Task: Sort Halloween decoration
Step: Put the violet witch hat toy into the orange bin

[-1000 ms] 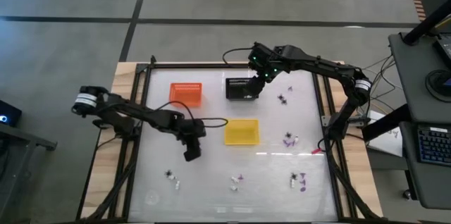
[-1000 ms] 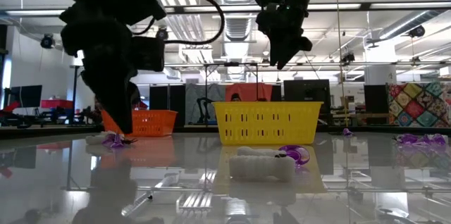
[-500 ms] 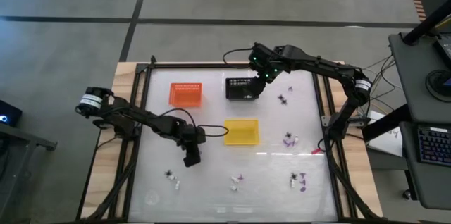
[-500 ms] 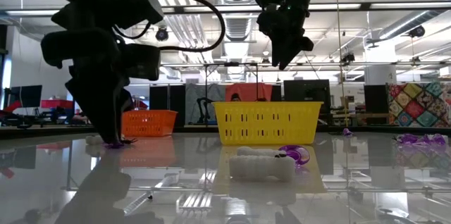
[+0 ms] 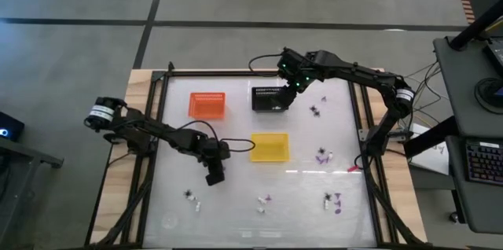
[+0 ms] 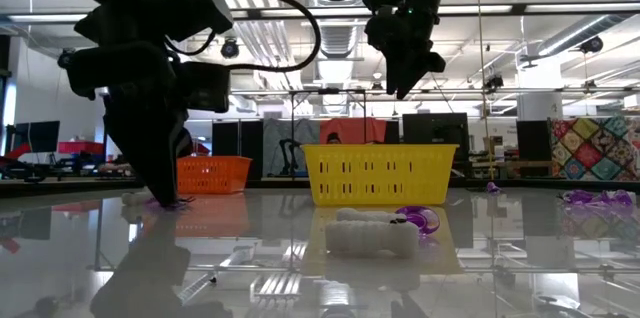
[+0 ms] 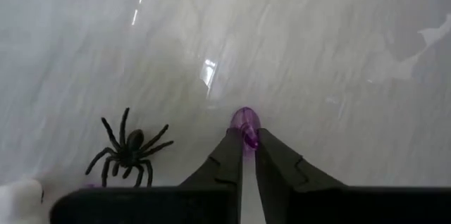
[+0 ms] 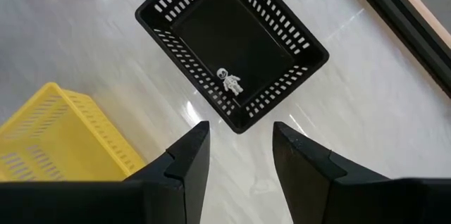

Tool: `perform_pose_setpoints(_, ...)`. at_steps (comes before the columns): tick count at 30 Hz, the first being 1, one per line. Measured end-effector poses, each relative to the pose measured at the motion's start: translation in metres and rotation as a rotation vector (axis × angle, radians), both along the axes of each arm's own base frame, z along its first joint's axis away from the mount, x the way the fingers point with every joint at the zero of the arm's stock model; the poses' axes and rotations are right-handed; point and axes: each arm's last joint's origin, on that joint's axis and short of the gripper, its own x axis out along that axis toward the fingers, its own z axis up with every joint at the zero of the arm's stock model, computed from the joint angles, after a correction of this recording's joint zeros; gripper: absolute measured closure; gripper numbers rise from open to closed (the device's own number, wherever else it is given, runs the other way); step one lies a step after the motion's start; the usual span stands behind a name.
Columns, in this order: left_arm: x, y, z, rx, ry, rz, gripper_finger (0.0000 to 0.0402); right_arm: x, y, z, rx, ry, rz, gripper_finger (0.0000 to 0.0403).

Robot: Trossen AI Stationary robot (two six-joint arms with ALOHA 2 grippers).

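The Halloween decoration lies scattered over the white table: small black spiders, purple pieces and white pieces point(image 5: 323, 156) point(image 5: 264, 200) point(image 5: 333, 200). My left gripper point(image 5: 214, 178) point(image 6: 165, 198) is down at the table's near left, shut on one purple piece point(image 7: 246, 122). A black spider point(image 7: 129, 148) lies on the table right beside it, untouched. My right gripper point(image 8: 239, 146) point(image 5: 292, 97) hangs open, high over the near edge of the black basket point(image 8: 232, 48). A white skeleton piece point(image 8: 229, 82) lies on that basket's floor. My left gripper pinches the purple piece between its two fingertips point(image 7: 232, 143). The piece's rounded end point(image 7: 244, 117) sticks out past the tips. The fingers come from above, slanting down steeply. The piece is down at the table top.
The orange basket point(image 5: 207, 104) stands at the far left, the black basket point(image 5: 269, 98) at the far middle, the yellow basket point(image 5: 269, 147) in the table's centre. More pieces point(image 5: 191, 197) lie near the left gripper and at the far right point(image 5: 317, 110). A black frame point(image 5: 157, 124) rims the table.
My left gripper has sunk a little toward the table's near edge, down to the table top at the purple piece, and has shut on it. The piece has stayed on the table.
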Motion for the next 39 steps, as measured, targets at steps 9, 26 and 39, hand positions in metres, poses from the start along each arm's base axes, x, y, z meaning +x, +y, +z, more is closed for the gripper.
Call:
perform_pose_setpoints(9,-0.011,0.006,0.022,-0.015,-0.022,0.013,0.0401,0.0,0.0,0.0,0.0,0.001,0.003,0.0263)
perform_pose_setpoints(26,-0.065,0.096,0.088,0.214,-0.153,0.345,0.0402,0.0,0.0,0.0,-0.005,0.003,0.018,0.0266)
perform_pose_setpoints(39,-0.091,0.159,0.087,0.327,-0.097,0.497,0.0401,0.0,0.003,-0.001,0.029,0.009,-0.037,0.0266)
